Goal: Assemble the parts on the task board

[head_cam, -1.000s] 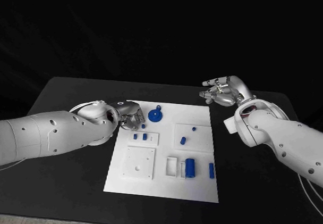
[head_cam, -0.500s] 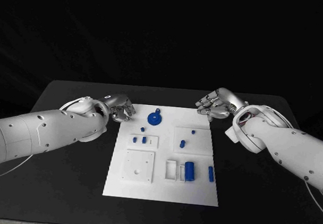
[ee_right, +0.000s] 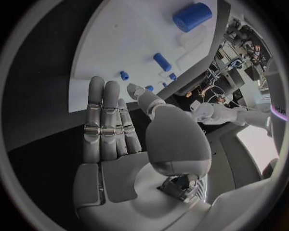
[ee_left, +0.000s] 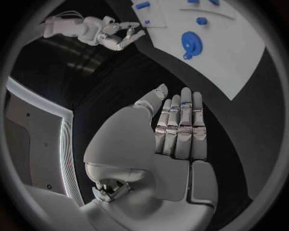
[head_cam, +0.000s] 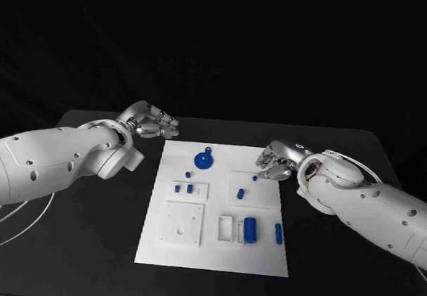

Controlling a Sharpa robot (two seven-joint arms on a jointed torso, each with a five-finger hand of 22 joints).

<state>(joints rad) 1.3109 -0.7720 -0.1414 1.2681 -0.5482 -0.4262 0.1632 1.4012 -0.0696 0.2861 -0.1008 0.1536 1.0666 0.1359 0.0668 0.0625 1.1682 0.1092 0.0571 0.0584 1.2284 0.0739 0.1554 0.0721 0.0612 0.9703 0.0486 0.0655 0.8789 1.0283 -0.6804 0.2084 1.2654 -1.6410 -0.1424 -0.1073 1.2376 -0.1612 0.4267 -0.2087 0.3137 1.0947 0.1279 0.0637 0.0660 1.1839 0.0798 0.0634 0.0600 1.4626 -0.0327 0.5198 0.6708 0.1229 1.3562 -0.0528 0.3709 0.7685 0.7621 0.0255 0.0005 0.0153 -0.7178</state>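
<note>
Beside the task board (head_cam: 218, 212) (blue parts (head_cam: 251, 228) on it), left hand (head_cam: 147, 122) and right hand (head_cam: 276, 160) hover, fingers released.

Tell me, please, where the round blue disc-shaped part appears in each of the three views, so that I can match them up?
Head view: the round blue part lies near the far end of the task board, between the two hands.
Left wrist view: it lies on the board, beyond the left hand.
Right wrist view: I cannot pick it out.
Shared landmark: the white task board.
</note>
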